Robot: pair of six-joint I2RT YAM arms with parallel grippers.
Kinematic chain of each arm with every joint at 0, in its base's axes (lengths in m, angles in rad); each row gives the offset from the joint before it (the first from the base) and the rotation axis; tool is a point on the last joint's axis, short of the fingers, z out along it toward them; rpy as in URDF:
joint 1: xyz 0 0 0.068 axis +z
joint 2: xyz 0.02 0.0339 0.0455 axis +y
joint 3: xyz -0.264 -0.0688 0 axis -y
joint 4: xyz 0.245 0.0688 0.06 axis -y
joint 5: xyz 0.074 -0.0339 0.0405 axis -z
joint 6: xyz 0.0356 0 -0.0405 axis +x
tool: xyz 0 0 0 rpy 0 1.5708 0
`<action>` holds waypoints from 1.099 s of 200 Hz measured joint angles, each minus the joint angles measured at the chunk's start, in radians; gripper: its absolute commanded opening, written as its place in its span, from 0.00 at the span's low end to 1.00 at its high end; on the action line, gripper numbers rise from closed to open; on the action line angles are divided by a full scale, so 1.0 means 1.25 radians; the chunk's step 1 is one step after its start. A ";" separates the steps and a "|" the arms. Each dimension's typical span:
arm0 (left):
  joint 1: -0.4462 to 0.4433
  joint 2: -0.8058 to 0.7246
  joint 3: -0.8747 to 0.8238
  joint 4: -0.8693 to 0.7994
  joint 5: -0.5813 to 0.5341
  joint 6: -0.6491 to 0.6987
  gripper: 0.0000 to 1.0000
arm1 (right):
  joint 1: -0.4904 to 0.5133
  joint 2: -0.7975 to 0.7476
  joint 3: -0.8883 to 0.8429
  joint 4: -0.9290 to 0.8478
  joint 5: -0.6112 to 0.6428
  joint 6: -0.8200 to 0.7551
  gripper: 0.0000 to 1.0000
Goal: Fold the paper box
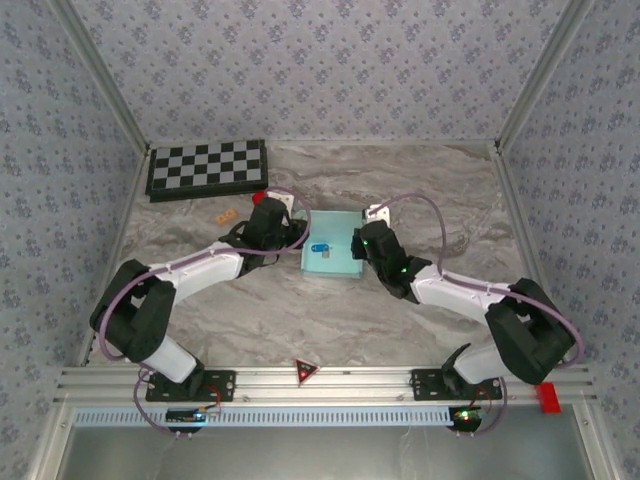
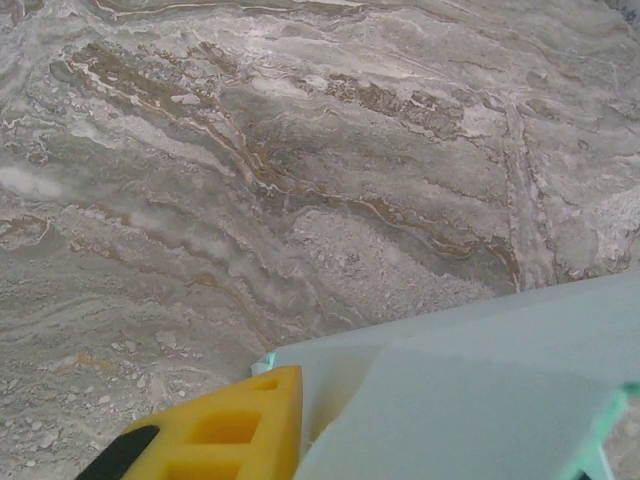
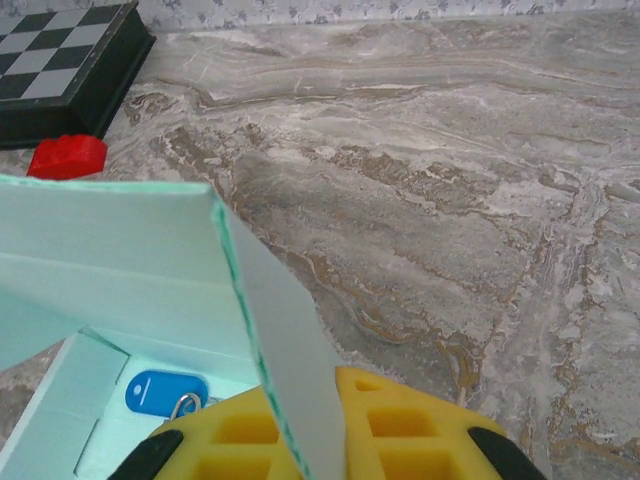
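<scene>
Paper box (image 1: 332,256) between grippers. Right gripper (image 3: 305,400) pinches its upright wall. Left gripper (image 1: 298,238) against flap; I cannot tell its grip.

This looks like a robot laboratory cell: a marble-pattern table (image 1: 300,310) enclosed by patterned wall panels (image 1: 320,60) between aluminium posts (image 1: 100,75), with the left arm (image 1: 190,270) and right arm (image 1: 450,290) bolted to the near rail (image 1: 380,380).
</scene>
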 measured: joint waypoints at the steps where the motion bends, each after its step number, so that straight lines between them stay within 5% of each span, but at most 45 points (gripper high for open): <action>1: 0.000 0.000 0.000 0.000 0.000 0.000 0.23 | 0.001 0.001 0.000 0.002 0.002 0.000 0.14; 220: -0.001 0.062 0.001 0.113 -0.083 -0.117 0.20 | 0.023 0.134 0.048 0.125 0.099 0.005 0.11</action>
